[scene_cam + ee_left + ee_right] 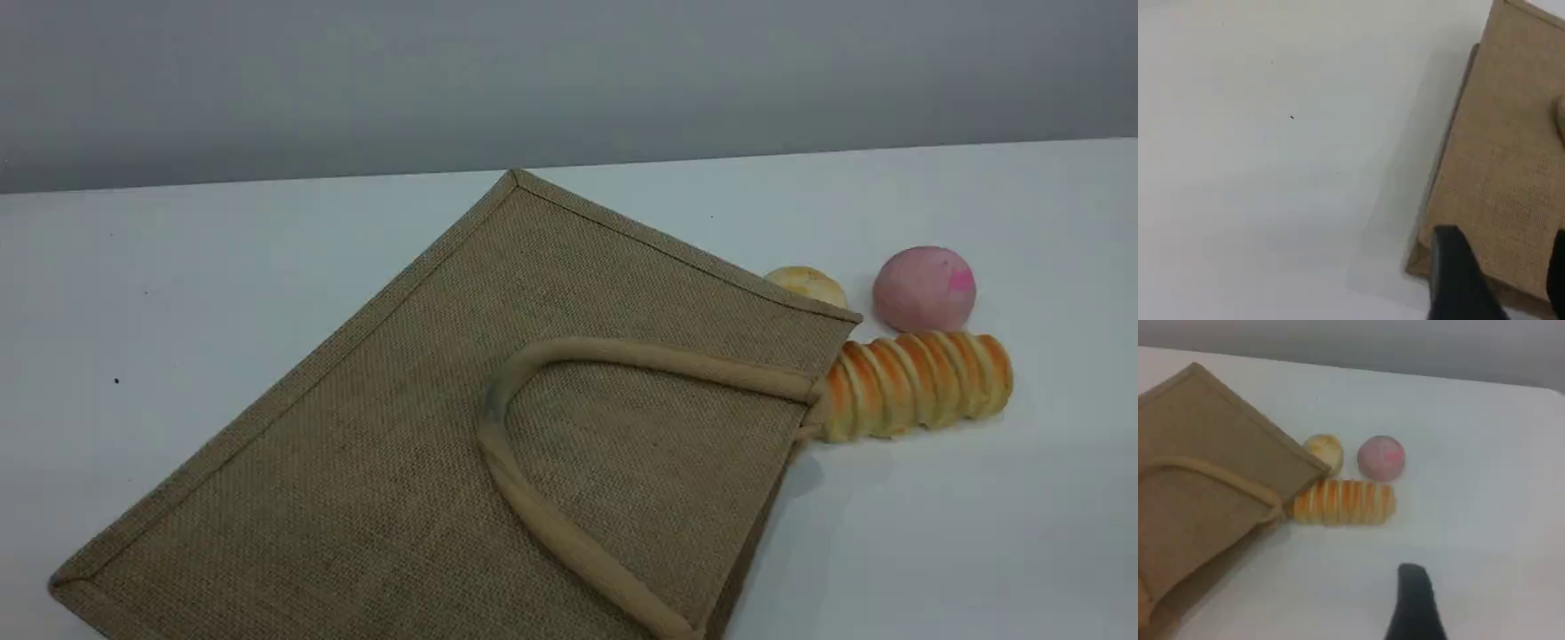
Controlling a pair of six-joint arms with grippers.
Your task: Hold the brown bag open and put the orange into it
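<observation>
One brown bag [400, 444], three food items [916, 384]

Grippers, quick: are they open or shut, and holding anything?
Left gripper: open, holding nothing, over the bag's corner.
Right gripper: cannot be told; nothing held.

This is looking like a lab or test bench rather than a home or shop. A plain white table [178, 293] is stretching across the whole scene, meeting a bare grey wall [569, 80] behind it, with nothing decorating either surface. On the table a brown bag [427, 444] is lying flat, and just beside its right edge three toy-like foods are sitting together: a striped bread roll [920, 384] touching the bag's corner, a pink bun [925, 289] behind the roll, and a pale yellowish bun [807, 285] half hidden behind the bag's edge. Dark robot fingertips [1458, 277] are showing at the bottom of both wrist views.
</observation>
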